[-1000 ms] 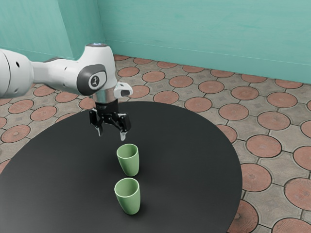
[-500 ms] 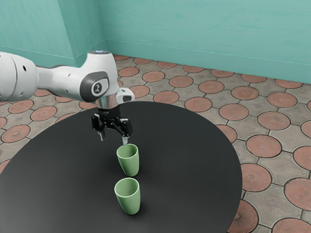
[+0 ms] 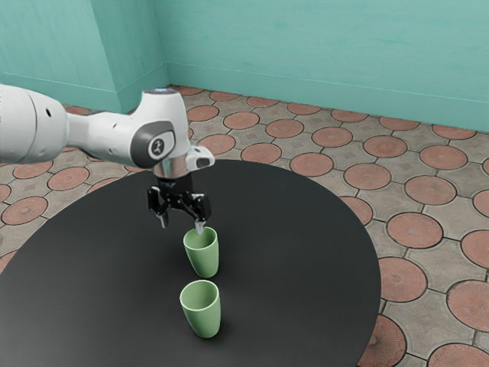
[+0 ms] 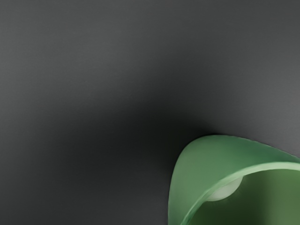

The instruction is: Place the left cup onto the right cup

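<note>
Exterior view: farther cup point(image 3: 202, 253) just below claw point(image 3: 182, 226).

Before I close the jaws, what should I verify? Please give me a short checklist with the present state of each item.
1. The jaws are open: ok.
2. The jaws are over the farther cup: ok, one fingertip is at its rim.
3. The cup wall is between the jaws: cannot tell.
4. Both cups stand upright on the table: ok.
5. The nearer cup is apart from the farther one, mouth free: ok.
6. The cup is gripped: not ok, not yet.
</note>
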`<state>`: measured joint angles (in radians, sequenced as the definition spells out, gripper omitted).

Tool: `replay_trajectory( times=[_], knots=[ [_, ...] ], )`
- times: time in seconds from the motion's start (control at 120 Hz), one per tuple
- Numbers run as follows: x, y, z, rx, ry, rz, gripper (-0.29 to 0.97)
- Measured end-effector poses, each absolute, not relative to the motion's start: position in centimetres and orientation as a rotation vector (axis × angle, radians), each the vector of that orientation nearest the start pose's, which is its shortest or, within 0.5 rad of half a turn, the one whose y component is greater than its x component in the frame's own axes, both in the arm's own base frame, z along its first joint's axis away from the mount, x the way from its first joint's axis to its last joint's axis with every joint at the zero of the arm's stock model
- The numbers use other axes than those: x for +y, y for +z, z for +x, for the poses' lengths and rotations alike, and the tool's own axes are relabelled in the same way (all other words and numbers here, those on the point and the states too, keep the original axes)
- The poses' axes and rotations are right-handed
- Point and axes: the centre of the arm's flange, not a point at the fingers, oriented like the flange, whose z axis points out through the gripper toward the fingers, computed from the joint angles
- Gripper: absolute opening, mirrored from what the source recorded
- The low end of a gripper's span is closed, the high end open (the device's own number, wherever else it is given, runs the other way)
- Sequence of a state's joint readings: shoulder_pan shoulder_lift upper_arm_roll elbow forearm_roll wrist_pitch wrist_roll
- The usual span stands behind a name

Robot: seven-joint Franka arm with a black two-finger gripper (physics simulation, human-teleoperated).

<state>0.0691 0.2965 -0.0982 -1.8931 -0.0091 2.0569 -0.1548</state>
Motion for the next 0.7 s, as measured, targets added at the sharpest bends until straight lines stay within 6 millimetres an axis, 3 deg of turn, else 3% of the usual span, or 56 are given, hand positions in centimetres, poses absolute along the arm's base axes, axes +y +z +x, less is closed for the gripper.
replay_trajectory(
  times=[0.542,0.7],
  knots=[
    [-1.5,31.5,60.8,-0.216,0.238,-3.152,0.68],
    [-1.5,31.3,60.8,-0.217,0.239,-3.152,0.62]
  ],
)
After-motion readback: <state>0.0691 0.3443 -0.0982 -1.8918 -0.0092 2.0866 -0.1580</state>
